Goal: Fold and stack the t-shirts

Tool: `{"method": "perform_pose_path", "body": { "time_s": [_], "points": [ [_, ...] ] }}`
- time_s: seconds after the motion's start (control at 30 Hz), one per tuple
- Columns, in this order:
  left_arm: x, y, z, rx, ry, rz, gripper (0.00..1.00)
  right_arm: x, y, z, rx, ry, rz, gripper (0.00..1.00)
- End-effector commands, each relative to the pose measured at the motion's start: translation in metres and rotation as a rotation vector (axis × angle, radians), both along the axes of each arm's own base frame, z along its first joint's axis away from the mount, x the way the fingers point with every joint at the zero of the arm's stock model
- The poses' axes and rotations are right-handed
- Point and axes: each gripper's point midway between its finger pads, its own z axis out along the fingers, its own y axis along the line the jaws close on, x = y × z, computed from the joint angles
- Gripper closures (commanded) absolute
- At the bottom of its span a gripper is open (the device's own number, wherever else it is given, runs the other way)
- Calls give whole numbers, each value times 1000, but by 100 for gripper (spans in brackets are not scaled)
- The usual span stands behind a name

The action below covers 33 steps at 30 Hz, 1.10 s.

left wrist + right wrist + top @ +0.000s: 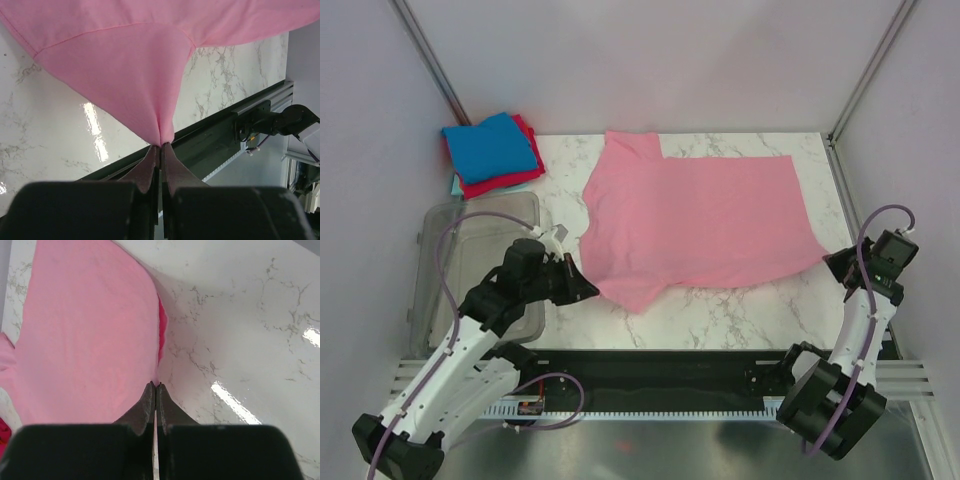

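The light pink short-sleeved cloth t-shirt (pixel 700 215) lies spread between the two grippers on the white marble-patterned tabletop (pixel 750 310). It looks thin, light and limp. It will sag and crease wherever it is not supported, and it should slide easily on the glossy stone, so I judge that a pinch on a corner or hem serves better than a hold on the middle.

The left gripper (pixel 160 146) is fully closed on the near pointed corner of the shirt. The cloth funnels into a tight pleat right at its tips and fans out ahead of them. The right gripper (pixel 155 385) is also pressed shut. The shirt's edge meets its tips and spreads ahead and to the left in its own view, so it appears to pinch that hem, though only a sliver of cloth is caught.

Well beyond the left gripper, at the far corner, sits a folded stack: a bright blue folded cloth shirt (pixel 492 147) on a red folded cloth shirt (pixel 505 182), with a pale teal cloth edge (pixel 454 186) beneath. A clear plastic rectangular tub (pixel 435 250) stands just beside the left arm.
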Motion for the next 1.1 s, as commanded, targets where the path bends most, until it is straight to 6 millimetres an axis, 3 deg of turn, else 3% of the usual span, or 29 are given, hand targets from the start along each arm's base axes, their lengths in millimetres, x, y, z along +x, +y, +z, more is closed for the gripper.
{"method": "perform_pose_path", "body": {
  "time_s": [0.0, 0.03, 0.07, 0.17, 0.2, 0.23, 0.3, 0.37, 0.4, 0.5, 0.63, 0.7, 0.73, 0.77, 0.83, 0.9, 0.93, 0.97, 1.07],
  "points": [
    [2, -5, 22, -5, -29, -54, 98, -1, 2, 4, 18, -8, -4, 100],
    [7, -7, 17, 23, 0, -68, 98, 2, 0, 9, 12, -16, -3, 100],
    [14, -9, 26, 30, -22, -76, 98, 4, -1, 10, 10, -18, -1, 100],
    [35, -11, 26, 99, -28, -88, 98, 13, -9, 16, -5, -34, -8, 100],
    [47, -11, 39, 119, -76, -82, 98, 16, -10, 13, 8, -31, -6, 100],
    [58, -12, 33, 150, -57, -83, 98, 22, -13, 16, 3, -47, -4, 100],
    [78, -17, 49, 168, -104, -101, 98, 30, -16, 10, 26, -36, 0, 100],
    [98, -22, 38, 193, -58, -116, 98, 39, -19, 11, 37, -57, 1, 100],
    [110, -28, 47, 188, -79, -134, 98, 43, -19, 6, 50, -49, 4, 100],
    [140, -35, 44, 197, -64, -159, 98, 58, -20, 1, 54, -41, 17, 100],
    [179, -31, 42, 203, -47, -139, 98, 81, -20, 1, 42, -39, 45, 100],
    [196, -32, 53, 201, -71, -135, 98, 89, -19, -7, 49, -19, 50, 100],
    [205, -28, 40, 216, -29, -130, 98, 95, -21, -5, 41, -27, 53, 100],
    [216, -27, 51, 222, -58, -132, 98, 98, -20, -12, 45, -9, 56, 100],
    [229, -22, 39, 243, -19, -122, 98, 107, -24, -11, 43, -17, 54, 100],
    [243, -22, 44, 246, -37, -123, 98, 115, -24, -20, 51, -1, 57, 100],
    [248, -20, 31, 256, 2, -123, 98, 121, -25, -17, 46, -13, 61, 100],
    [256, -21, 39, 253, -19, -125, 98, 125, -23, -25, 54, 5, 71, 100],
    [269, -21, 29, 262, 7, -129, 98, 139, -24, -32, 50, 23, 80, 100]
  ]
}}
